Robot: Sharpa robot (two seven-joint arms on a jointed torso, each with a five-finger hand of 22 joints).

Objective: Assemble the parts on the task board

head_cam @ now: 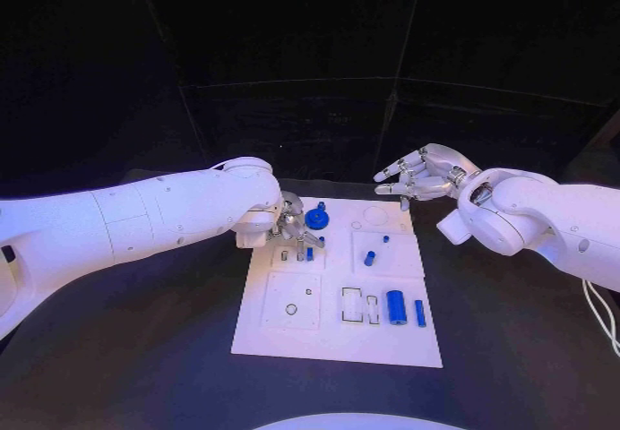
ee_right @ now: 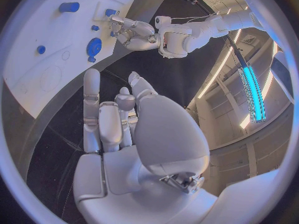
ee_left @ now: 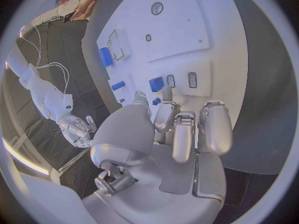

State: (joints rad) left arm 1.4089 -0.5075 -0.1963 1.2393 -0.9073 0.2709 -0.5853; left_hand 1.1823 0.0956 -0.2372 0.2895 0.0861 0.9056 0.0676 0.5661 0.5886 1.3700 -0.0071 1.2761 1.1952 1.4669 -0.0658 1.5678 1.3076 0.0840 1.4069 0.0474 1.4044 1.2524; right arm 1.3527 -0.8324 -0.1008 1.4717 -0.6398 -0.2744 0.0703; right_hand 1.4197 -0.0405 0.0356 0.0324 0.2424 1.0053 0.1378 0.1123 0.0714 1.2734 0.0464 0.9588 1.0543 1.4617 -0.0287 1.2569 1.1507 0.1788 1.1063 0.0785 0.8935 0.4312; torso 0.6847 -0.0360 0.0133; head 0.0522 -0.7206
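While the left hand (head_cam: 295,231) hovers empty, fingers nearly closed, over the task board (head_cam: 339,336), its small blue part (head_cam: 309,253) looks light, rigid, slippery, best pinched across its sides.

Black table (head_cam: 129,358), dark matte top. White task board (head_cam: 339,336) lies flat on it, roughly centered, long side running away from the robot. Far table edge hard to make out.

You had one white rectangular task board (head_cam: 339,333) on the table. On it you had seven blue parts: one round gear (head_cam: 318,218), one thick cylinder (head_cam: 395,307), one thin rod (head_cam: 420,313), one short peg (head_cam: 370,258), two tiny studs (head_cam: 385,238), and one small block (head_cam: 309,253).
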